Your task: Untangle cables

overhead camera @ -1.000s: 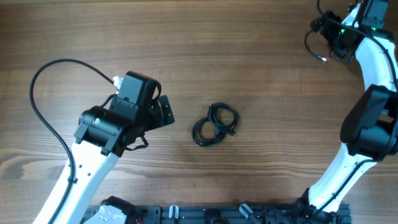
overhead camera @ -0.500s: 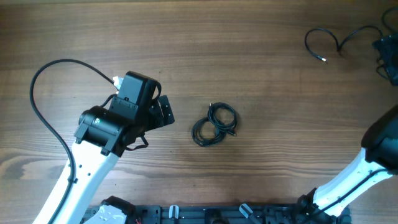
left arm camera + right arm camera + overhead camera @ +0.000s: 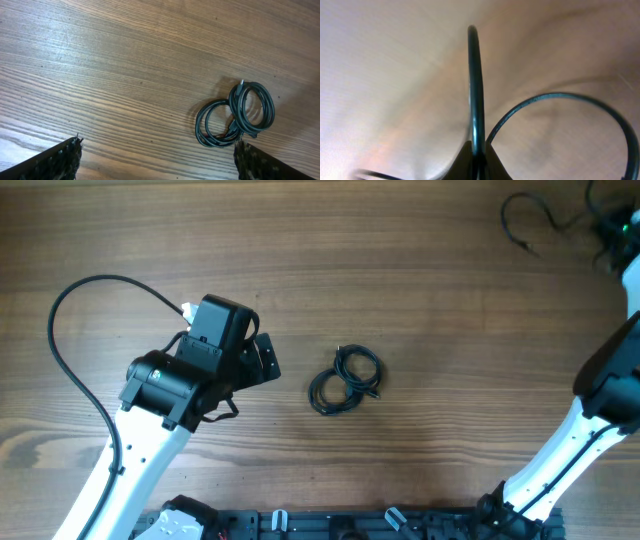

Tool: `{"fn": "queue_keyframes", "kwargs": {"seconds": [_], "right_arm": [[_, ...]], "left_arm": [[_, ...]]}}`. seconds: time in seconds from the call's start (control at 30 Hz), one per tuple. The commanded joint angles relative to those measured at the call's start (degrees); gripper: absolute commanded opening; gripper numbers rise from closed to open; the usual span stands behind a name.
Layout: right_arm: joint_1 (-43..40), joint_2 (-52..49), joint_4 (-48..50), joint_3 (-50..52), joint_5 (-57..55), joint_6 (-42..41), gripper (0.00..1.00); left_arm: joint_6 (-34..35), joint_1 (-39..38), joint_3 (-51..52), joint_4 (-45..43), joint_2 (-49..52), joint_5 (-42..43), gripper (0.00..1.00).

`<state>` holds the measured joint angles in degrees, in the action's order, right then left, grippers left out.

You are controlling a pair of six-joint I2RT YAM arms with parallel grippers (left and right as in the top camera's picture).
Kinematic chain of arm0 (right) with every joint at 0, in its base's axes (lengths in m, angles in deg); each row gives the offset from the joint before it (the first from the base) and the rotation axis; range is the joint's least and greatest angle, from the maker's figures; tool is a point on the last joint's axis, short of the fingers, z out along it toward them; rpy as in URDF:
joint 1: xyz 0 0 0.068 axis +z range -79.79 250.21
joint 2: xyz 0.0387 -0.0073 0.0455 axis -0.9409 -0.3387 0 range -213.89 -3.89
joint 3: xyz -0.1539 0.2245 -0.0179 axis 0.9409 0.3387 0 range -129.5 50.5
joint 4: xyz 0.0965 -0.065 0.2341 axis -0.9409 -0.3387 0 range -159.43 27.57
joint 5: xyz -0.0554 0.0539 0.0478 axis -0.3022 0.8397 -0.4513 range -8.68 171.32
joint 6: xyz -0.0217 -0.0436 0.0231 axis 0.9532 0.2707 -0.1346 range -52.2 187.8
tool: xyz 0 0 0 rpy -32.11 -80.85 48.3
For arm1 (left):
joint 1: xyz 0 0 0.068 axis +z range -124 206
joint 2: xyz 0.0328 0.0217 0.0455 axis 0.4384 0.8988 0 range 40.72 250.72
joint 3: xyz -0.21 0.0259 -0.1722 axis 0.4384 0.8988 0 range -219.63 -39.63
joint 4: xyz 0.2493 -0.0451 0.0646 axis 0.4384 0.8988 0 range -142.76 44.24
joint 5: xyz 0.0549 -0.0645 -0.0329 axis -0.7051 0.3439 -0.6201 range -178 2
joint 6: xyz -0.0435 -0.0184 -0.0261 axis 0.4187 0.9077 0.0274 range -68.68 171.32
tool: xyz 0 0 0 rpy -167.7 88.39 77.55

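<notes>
A small bundle of coiled black cables (image 3: pixel 345 380) lies mid-table; in the left wrist view the bundle (image 3: pixel 235 117) sits just ahead of the right fingertip (image 3: pixel 257 162). My left gripper (image 3: pixel 265 360) (image 3: pixel 157 165) stands open to the left of the bundle, nothing between its jaws. A separate loose cable (image 3: pixel 522 225) lies at the far right corner. My right gripper (image 3: pixel 608 235) (image 3: pixel 477 157) is there, shut on this cable strand (image 3: pixel 476 85), which rises straight out of the fingers, with another loop (image 3: pixel 560 100) of it curving to the right.
The left arm's own thick black cable (image 3: pixel 75 330) arcs over the table's left side. The right arm (image 3: pixel 590 420) runs along the right edge. A black rail (image 3: pixel 350 525) lines the near edge.
The right gripper went from open to shut on the loose cable, which has shifted up and right toward the corner. The left arm and the bundle have not moved.
</notes>
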<state>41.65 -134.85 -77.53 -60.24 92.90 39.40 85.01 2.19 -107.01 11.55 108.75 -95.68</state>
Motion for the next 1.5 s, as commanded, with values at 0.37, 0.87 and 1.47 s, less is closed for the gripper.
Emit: {"fn": "queue_keyframes", "kwargs": {"seconds": [0.37, 0.87, 1.47], "right_arm": [[4.5, 6.4, -27.9, -9.0, -10.1, 8.0, 1.00], [17.8, 35.9, -72.1, -8.9, 11.8, 7.4, 1.00], [25.4, 35.4, -72.8, -8.7, 10.3, 11.9, 1.00]], "left_arm": [[-0.5, 0.3, -0.1, 0.0, 0.0, -0.8, 1.00], [-0.5, 0.3, -0.1, 0.0, 0.0, -0.8, 1.00], [-0.5, 0.3, -0.1, 0.0, 0.0, -0.8, 1.00]]}}
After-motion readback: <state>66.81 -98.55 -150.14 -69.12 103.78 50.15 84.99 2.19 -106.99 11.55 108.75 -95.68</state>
